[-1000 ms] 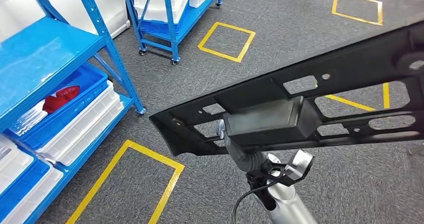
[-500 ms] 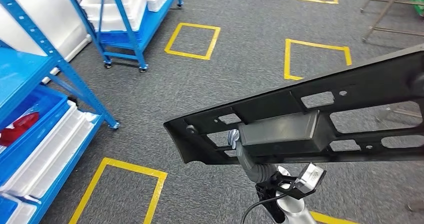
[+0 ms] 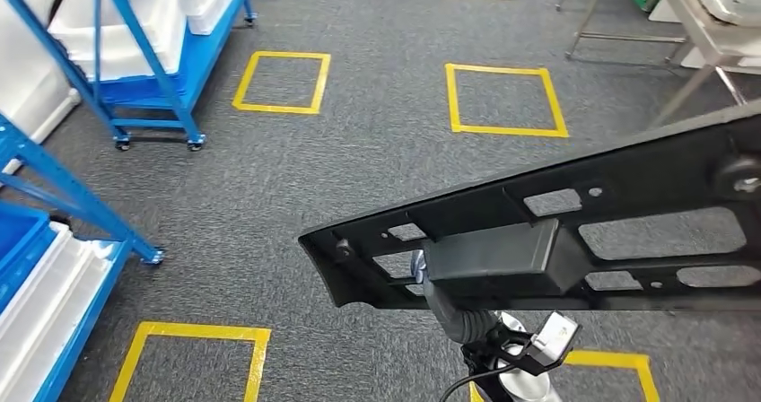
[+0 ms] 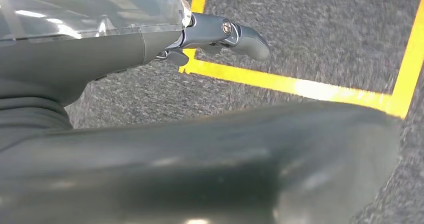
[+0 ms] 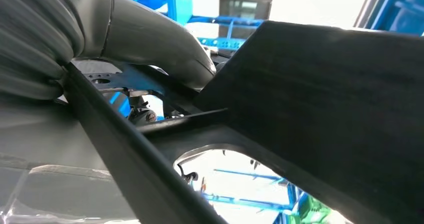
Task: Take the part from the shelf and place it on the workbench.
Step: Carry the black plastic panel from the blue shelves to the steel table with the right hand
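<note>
Long black part (image 3: 574, 231) is held up above grey carpet, only the right hand on it. Right hand grips from beneath, near the part's boxy middle (mostly hidden under it). Right hand (image 5: 150, 44) has its thumb wrapped over the part's edge, holding. Yellow floor squares (image 3: 505, 99) lie ahead of the hands; blue shelves (image 3: 135, 52) further left.
</note>
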Robot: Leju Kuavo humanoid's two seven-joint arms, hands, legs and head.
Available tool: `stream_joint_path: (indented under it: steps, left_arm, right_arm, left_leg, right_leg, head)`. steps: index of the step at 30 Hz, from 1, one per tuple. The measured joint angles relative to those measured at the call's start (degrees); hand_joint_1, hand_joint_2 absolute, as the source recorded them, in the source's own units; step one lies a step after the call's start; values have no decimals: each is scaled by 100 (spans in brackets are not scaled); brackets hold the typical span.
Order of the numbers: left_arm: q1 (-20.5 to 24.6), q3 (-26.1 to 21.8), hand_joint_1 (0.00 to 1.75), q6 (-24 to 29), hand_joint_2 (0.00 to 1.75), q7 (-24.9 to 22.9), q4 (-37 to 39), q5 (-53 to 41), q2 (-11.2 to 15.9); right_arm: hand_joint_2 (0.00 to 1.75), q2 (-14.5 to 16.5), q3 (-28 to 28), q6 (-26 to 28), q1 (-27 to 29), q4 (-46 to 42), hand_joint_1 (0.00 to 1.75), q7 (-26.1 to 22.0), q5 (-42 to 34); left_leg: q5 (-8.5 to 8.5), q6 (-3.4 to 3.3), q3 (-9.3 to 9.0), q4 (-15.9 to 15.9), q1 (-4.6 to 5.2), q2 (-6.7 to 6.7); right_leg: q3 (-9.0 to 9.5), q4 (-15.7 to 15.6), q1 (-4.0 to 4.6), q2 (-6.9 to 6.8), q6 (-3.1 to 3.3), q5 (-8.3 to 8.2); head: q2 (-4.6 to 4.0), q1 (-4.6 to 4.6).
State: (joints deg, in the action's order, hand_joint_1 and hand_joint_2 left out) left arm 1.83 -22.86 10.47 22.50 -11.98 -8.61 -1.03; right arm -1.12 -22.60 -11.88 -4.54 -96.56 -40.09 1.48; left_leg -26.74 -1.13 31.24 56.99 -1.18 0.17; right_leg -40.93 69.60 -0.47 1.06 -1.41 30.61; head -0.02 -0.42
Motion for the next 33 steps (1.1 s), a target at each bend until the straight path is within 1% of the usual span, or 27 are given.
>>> stream_joint_path:
  steps: [1,2,3,4,5,7,8,10,11,13,14,15,16,17,18,19,20,22,23,24,26,27,28,30,31,32,33]
  left_arm:
    - [-9,0,0,-19,0,-3,0,-6,0]
    - [-12,0,0,-33,0,-5,0,-17,0]
    - [-10,1,0,-44,0,-5,0,-30,-2]
    - [-3,1,0,-49,0,-5,0,-40,-4]
    - [5,2,0,-50,0,-5,0,-50,-8]
    - [15,2,0,-55,0,1,0,-55,-15]
    - [20,2,0,-58,0,9,0,-55,-17]
    - [40,2,0,-67,0,37,0,-60,-23]
    - [56,2,0,-73,0,55,0,-64,-26]
    - [71,2,0,-102,0,89,0,-84,-34]
    - [67,2,0,-120,0,102,0,-96,-37]
    - [56,2,0,-134,0,111,0,-107,-39]
    - [46,2,0,-144,0,115,0,-119,-39]
    - [37,2,0,-147,0,119,0,-132,-39]
    - [33,1,0,-149,0,121,0,-147,-39]
    - [33,1,0,-151,0,121,0,-162,-39]
    - [34,0,0,-153,0,121,0,-172,-39]
    - [33,0,0,-162,0,108,1,-178,-40]
    - [36,-2,0,-175,0,86,2,-172,-40]
    - [42,-7,0,-200,0,56,2,-158,-41]
    - [64,-24,0,-276,0,-26,2,-115,-49]
    - [71,-33,0,-317,0,-67,2,-91,-54]
    - [72,-44,0,-354,0,-108,2,-74,-60]
    - [58,-76,0,-420,0,-178,2,-53,-63]
    - [49,-96,0,-448,0,-214,2,-49,-63]
    - [43,-118,0,-481,0,-252,2,-43,-63]
    - [42,-138,0,-516,0,-287,2,-37,-63]
  right_arm:
    - [175,-2,0,-4,7,0,175,1,40]
    - [175,-3,0,-10,12,0,175,2,76]
    - [175,-5,-1,-21,9,0,175,3,120]
    - [175,-6,-3,-34,-1,0,175,3,161]
    - [175,-5,-9,-44,-22,0,175,3,205]
    - [175,1,-50,-72,-95,1,175,13,287]
    - [175,4,-84,-86,-144,4,175,24,324]
    - [175,8,-178,-121,-265,29,175,70,386]
    - [175,11,-234,-132,-342,56,175,103,416]
    - [175,34,-380,-132,-563,161,175,182,464]
    - [175,56,-467,-120,-691,241,175,221,481]
    - [175,79,-558,-99,-818,340,175,257,494]
    - [175,100,-647,-81,-927,446,175,288,509]
    - [175,118,-729,-63,-1017,551,175,313,528]
    - [175,135,-806,-49,-1095,651,175,334,552]
    - [175,157,-881,-44,-1169,736,175,352,579]
    - [175,188,-958,-42,-1250,804,175,367,600]
    - [175,265,-1112,-45,-1422,909,175,392,621]
    - [175,302,-1188,-51,-1504,946,175,407,619]
    - [175,331,-1258,-60,-1575,978,175,421,607]
    - [175,365,-1384,-72,-1689,1015,175,462,555]
    - [175,376,-1433,-73,-1741,1026,175,481,520]
    - [175,388,-1477,-70,-1796,1031,175,502,488]
    - [175,416,-1551,-63,-1890,1034,175,531,429]
    - [175,428,-1583,-56,-1916,1036,175,544,400]
    - [175,434,-1609,-45,-1928,1040,175,558,368]
    - [175,437,-1629,-29,-1932,1045,175,572,332]
  left_leg:
    - [-6,2,0,2,6,85]
    - [-13,7,-2,2,8,168]
    - [-23,18,-8,3,8,245]
    - [-35,33,-24,3,8,316]
    - [-51,54,-45,3,10,381]
    - [-88,112,-83,6,35,493]
    - [-104,146,-99,6,47,541]
    - [-122,212,-135,-11,49,645]
    - [-150,247,-149,4,38,618]
    - [-358,290,-44,297,15,382]
    - [-533,298,101,618,5,216]
    - [-718,300,295,1016,3,110]
    - [-846,304,486,1380,2,63]
    - [-875,306,621,1601,2,37]
    - [-788,304,663,1612,2,25]
    - [-597,298,601,1400,-1,3]
    - [-351,289,460,1029,-9,-65]
    - [-56,266,190,362,-28,-315]
    - [-16,251,122,192,-29,-406]
    - [-36,230,101,140,-21,-437]
    - [-13,164,81,94,-16,-324]
    - [3,122,66,70,-21,-257]
    - [17,80,53,44,-24,-185]
    - [20,25,43,25,-3,-31]
    - [14,12,44,26,11,49]
    - [7,9,42,27,19,129]
    - [-1,10,39,28,24,205]
  right_leg:
    - [-166,331,-20,-41,-21,118]
    - [-250,499,-38,-62,-37,141]
    - [-205,423,-52,-84,-47,50]
    - [-34,116,-60,-131,-48,-121]
    - [209,-319,-58,-238,-37,-300]
    - [578,-990,-12,-436,28,-502]
    - [642,-1120,14,-476,68,-514]
    - [630,-1143,43,-365,146,-511]
    - [638,-1166,36,-302,183,-523]
    - [662,-1222,8,-176,260,-557]
    - [669,-1236,-1,-115,290,-568]
    - [668,-1239,4,-46,311,-572]
    - [667,-1237,13,29,325,-574]
    - [669,-1233,21,109,329,-574]
    - [673,-1225,26,190,329,-573]
    - [677,-1213,28,269,323,-569]
    - [679,-1195,25,347,312,-562]
    - [653,-1142,27,488,264,-544]
    - [627,-1122,21,549,231,-544]
    - [601,-1116,12,609,191,-554]
    - [570,-1120,-8,683,115,-572]
    - [539,-1062,0,597,88,-534]
    - [461,-902,11,449,69,-439]
    - [128,-235,19,87,47,-108]
    - [-72,152,11,-1,35,40]
    - [-215,426,3,-46,28,110]
    - [-258,497,-2,-69,26,77]
  head:
    - [0,1]
    - [0,1]
    - [0,1]
    - [0,1]
    - [0,1]
    - [0,1]
    - [0,0]
    - [0,-1]
    - [0,-1]
    - [0,-2]
    - [0,-2]
    - [0,-2]
    - [0,-2]
    - [0,-2]
    - [0,-2]
    - [0,-2]
    - [0,-2]
    - [0,-2]
    - [0,-1]
    - [0,-1]
    - [0,-1]
    - [0,-1]
    - [0,0]
    - [0,1]
    - [0,0]
    - [0,0]
    - [0,1]
